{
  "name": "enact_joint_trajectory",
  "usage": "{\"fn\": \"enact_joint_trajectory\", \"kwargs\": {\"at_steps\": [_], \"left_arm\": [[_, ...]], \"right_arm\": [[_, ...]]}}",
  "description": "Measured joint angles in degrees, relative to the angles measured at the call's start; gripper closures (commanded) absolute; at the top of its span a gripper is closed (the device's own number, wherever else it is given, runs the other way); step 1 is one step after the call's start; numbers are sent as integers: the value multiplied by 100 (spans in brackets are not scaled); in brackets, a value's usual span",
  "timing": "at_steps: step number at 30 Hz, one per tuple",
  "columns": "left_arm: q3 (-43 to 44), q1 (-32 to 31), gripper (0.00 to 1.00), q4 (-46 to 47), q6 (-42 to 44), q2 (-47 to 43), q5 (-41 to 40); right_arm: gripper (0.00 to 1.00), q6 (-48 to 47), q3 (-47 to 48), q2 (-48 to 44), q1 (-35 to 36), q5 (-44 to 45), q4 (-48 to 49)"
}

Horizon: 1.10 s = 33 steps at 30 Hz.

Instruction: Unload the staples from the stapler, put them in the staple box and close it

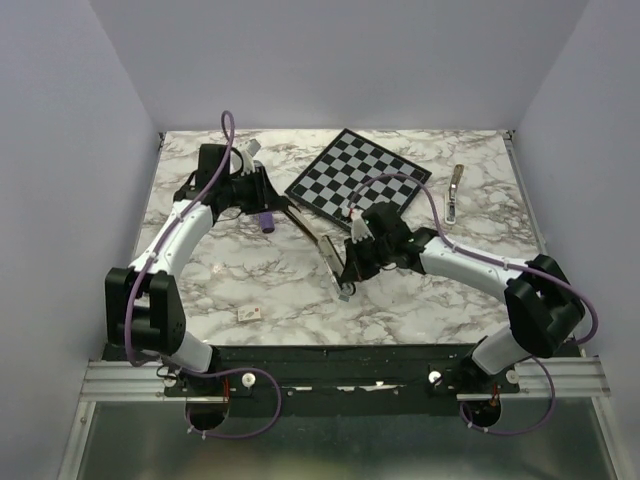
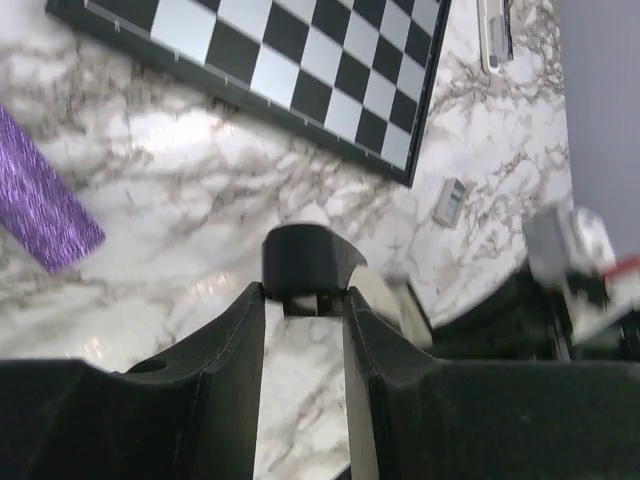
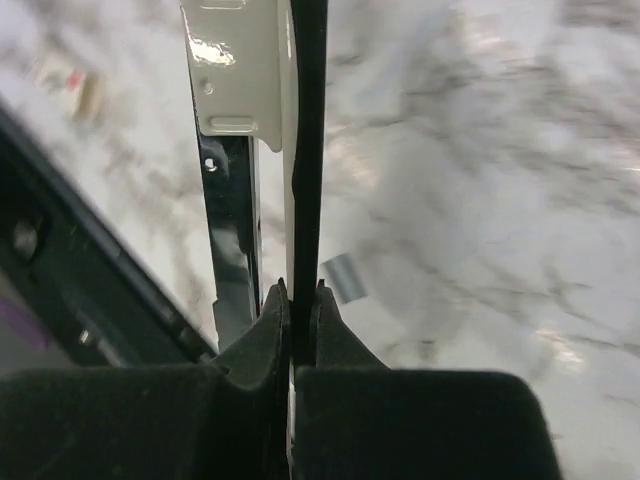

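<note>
The stapler [image 1: 318, 243] is held slanted above the marble table, between the chessboard and the front. My left gripper [image 1: 272, 199] is closed on its rounded black end [image 2: 305, 262]; the stapler's cream side [image 2: 385, 300] runs away to the right. My right gripper [image 1: 349, 268] is shut on a thin black strip of the stapler [image 3: 307, 150]. The cream and metal part [image 3: 232, 80] runs alongside that strip on its left. A small silvery block [image 3: 345, 277] lies on the table beside the right fingertips; another shows in the left wrist view [image 2: 450, 201].
A chessboard [image 1: 358, 180] lies at the back middle. A purple stick [image 1: 264, 220] lies by the left gripper. A slim silvery object [image 1: 455, 192] lies at the back right. A small tan box [image 1: 248, 314] sits near the front left.
</note>
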Motion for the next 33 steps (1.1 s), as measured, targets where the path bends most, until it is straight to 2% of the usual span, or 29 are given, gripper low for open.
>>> {"fn": "enact_joint_trajectory", "kwargs": {"at_steps": [3, 7, 10, 13, 14, 19, 21, 23, 26, 28, 33], "left_arm": [[542, 9, 100, 243, 240, 529, -120], [1095, 11, 99, 658, 463, 1174, -225], [1147, 42, 92, 859, 455, 1425, -229], [1147, 61, 77, 898, 424, 1543, -247], [1147, 85, 70, 901, 387, 1547, -258], [1327, 409, 64, 848, 140, 1547, -439], [1589, 597, 64, 704, 101, 1547, -623], [1921, 745, 59, 560, 111, 1541, -787], [2155, 756, 44, 223, 111, 1412, -949], [1967, 654, 37, 83, 103, 1172, -1064], [673, -238, 32, -367, -149, -229, -1405]], "right_arm": [[99, -450, -98, -118, 284, -870, -144], [99, -739, -133, -387, 544, -1563, -476], [99, -756, -131, -437, 551, -1797, -487], [99, -601, -131, -437, 525, -1965, -442], [99, -529, -131, -437, 516, -2048, -391], [99, -118, -131, -372, 516, -2433, -164], [99, 92, -131, -319, 511, -2577, -70], [99, 352, -133, -280, 481, -2643, 52], [99, 793, -120, -280, 409, -2608, 166], [99, 1126, -66, -280, 280, -2457, 181], [99, 1764, 249, -278, -66, -1652, 214]]}}
